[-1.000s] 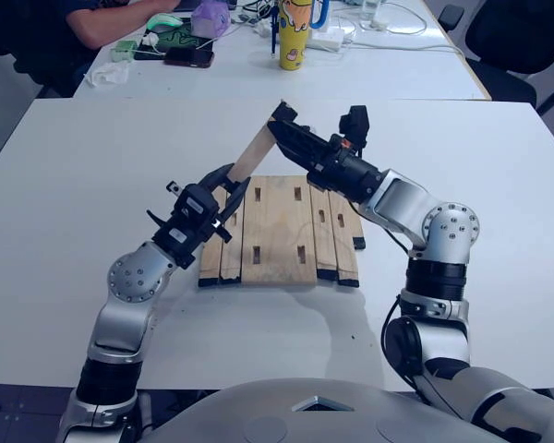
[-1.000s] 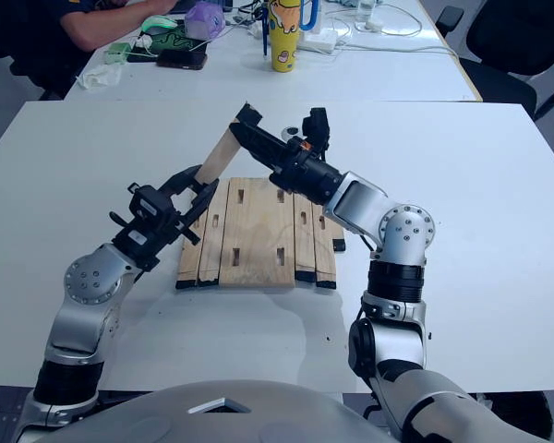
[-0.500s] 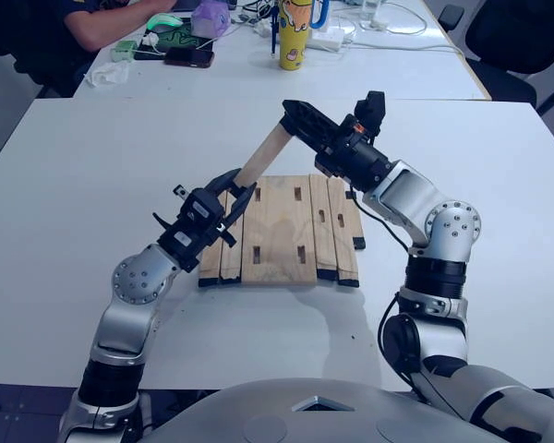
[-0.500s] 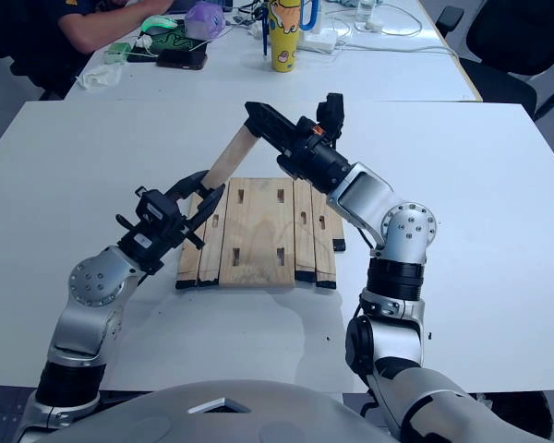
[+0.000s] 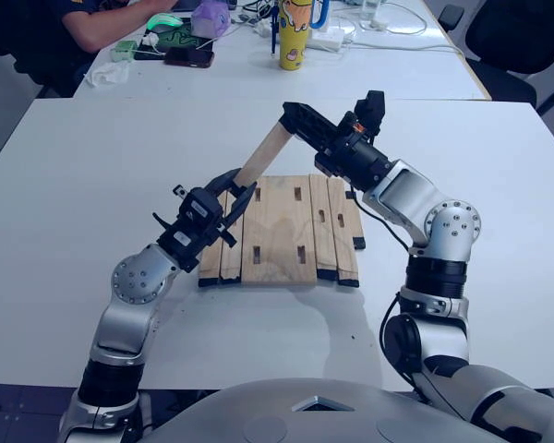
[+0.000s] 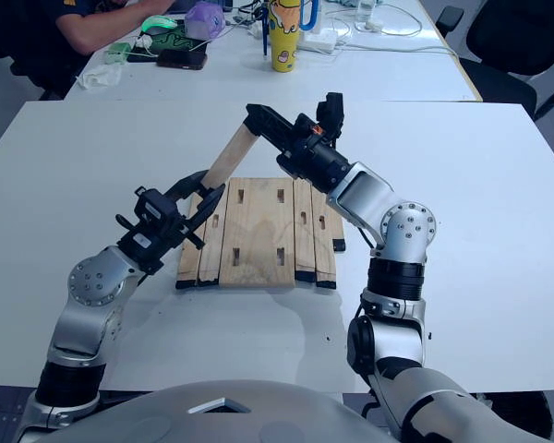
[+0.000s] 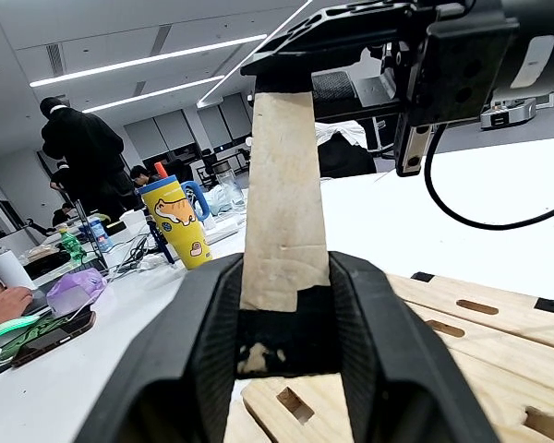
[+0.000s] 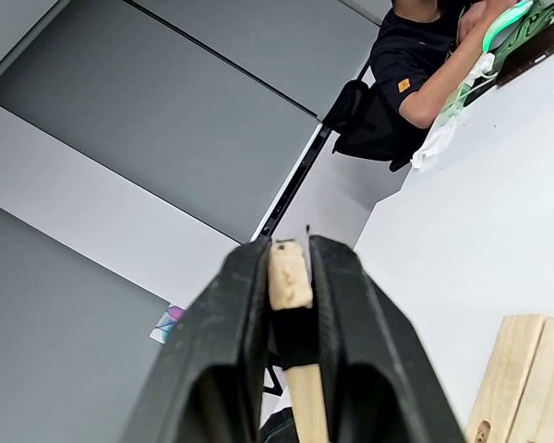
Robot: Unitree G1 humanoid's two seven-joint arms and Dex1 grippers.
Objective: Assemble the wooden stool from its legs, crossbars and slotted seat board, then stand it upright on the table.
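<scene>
Assembly appeared to be at an early step, since nothing was yet fitted together on the large white table (image 5: 92,166). The pale, flat wooden seat board (image 5: 279,226), cut with rectangular slots, lay face-down-or-up (I could not tell which) on that table. Loose black-tipped wooden bars (image 5: 337,231) lay flat against its right side, and more lay against its left side. One light square-section wooden leg (image 5: 263,157) was held clear of the board. Its long axis was slanted, neither upright nor flat. Its lower end hung over the board's far left corner, and its upper end pointed up and away, past the board's far edge and toward the board's middle line. The black right gripper (image 5: 295,117) was clamped narrowly on the leg's upper end, beyond the board's far edge. The black left gripper (image 5: 231,189) had its fingers closed around the lower end, above the board's left margin. That lower end did not touch the board. The step in hand looked like passing the leg from the left gripper to the right. The next move would likely call for tipping the leg nearer upright, lining its lower end over a slot in the board, and pressing it straight down without skewing.
</scene>
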